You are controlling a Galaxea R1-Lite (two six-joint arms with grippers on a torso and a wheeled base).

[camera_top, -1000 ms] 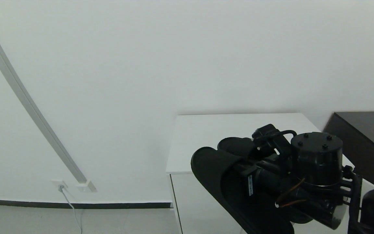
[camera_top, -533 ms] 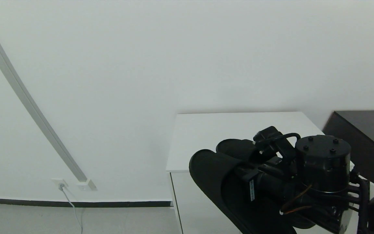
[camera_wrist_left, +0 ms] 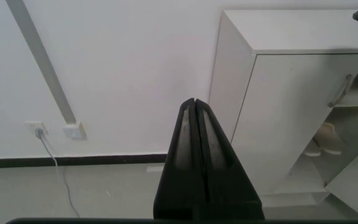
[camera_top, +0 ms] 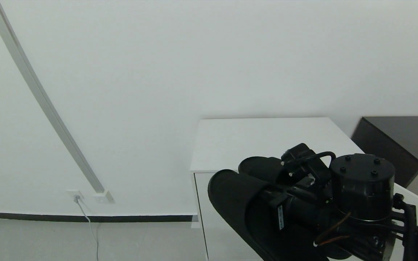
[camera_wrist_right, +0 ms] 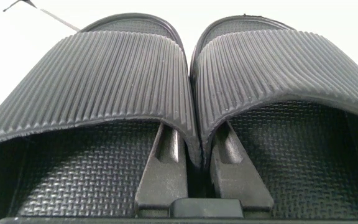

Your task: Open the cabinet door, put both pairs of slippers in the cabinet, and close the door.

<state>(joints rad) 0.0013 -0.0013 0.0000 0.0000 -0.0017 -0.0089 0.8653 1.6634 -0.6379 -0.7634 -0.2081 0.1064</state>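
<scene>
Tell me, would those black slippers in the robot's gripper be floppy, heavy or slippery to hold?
Probably fairly stiff: the black slippers jut out from the right gripper without drooping. Likely light, since one pinch between their straps carries both. Ribbed straps and dimpled footbeds look rubbery, so slipping seems unlikely.

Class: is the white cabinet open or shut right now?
Open. The cabinet shows its inside in the left wrist view: a shelf and a pale pair of slippers within.

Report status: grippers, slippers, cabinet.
Left gripper shut, empty. Right gripper shut on black slippers. Cabinet open, pale slippers inside.
</scene>
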